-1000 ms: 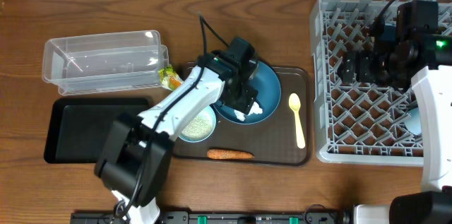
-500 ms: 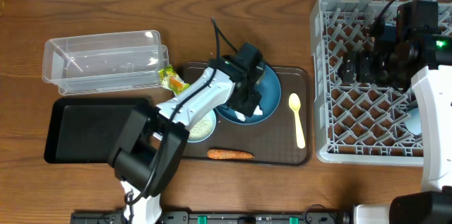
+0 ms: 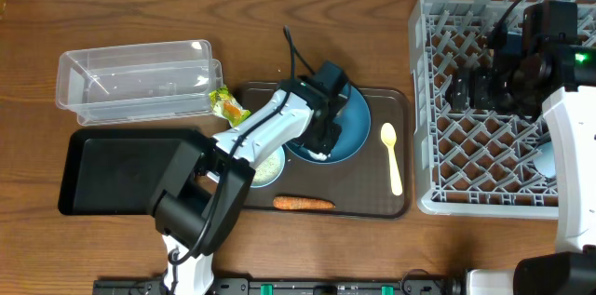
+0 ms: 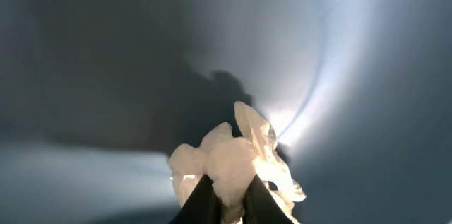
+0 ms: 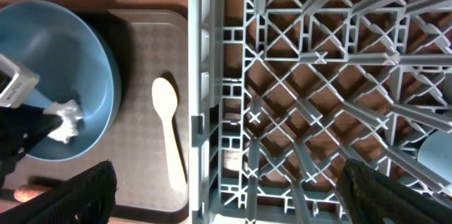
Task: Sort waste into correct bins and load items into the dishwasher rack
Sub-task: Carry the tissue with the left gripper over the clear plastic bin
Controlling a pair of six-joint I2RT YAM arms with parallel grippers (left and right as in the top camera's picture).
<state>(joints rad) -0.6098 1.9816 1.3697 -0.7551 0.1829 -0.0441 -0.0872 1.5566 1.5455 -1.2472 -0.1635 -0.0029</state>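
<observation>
Crumpled white tissue (image 4: 233, 155) clamped in left claw (image 4: 227, 199), dark blue plate (image 4: 106, 54) beneath it; right claw (image 5: 226, 192) released, dishwasher rack (image 5: 318, 75) below.

plate (image 3: 354, 124) 1 | spoon (image 3: 393, 159) 1 | carrot (image 3: 303, 204) 1 | wrapper (image 3: 224, 102) 1 | tissue (image 4: 229, 157) 1 | clear tub (image 3: 140, 81) 1 | black tray (image 3: 102, 170) 1 | rack (image 3: 456, 146) 1

The left gripper (image 4: 230, 206) is pinching a crumpled white tissue (image 4: 229, 155) between its two dark fingers (image 4: 201, 204), the jaws nearly meeting. The tissue is bulging out just ahead of them. Beyond it, a smooth blue-grey surface, probably the plate (image 4: 106, 54), is filling the blurred background.
</observation>
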